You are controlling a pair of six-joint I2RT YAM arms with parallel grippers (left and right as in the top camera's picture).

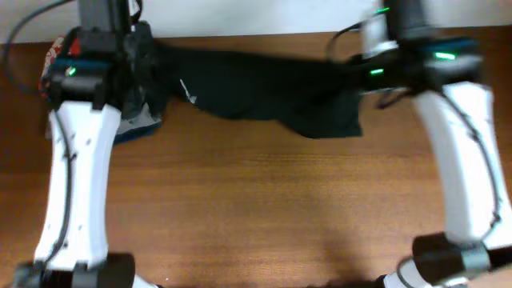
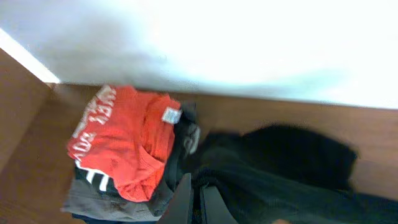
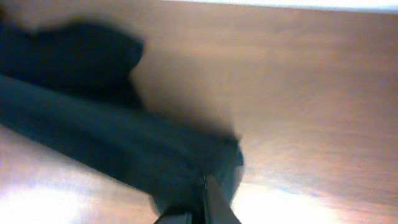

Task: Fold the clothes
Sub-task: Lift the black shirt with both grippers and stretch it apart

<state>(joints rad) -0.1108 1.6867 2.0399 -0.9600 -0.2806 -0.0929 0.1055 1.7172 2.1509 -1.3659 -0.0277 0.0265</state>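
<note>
Dark garment (image 1: 264, 88) runs in a sagging band from one claw to the other, along the far part of the wooden table (image 1: 264, 208). Left gripper (image 2: 196, 202): fingers pinched together on a fold of it, cloth bunched just ahead of the tips. Right gripper (image 3: 202, 199): view blurred, jaws closed on the other end, cloth trailing off to its left. Ahead and left of the left claw sits a pile of clothes (image 2: 118, 180), red printed shirt (image 2: 124, 140) on top. Tabletop brown, grain visible, glare patches near the right claw. White wall (image 2: 217, 43) beyond, brightly lit
</note>
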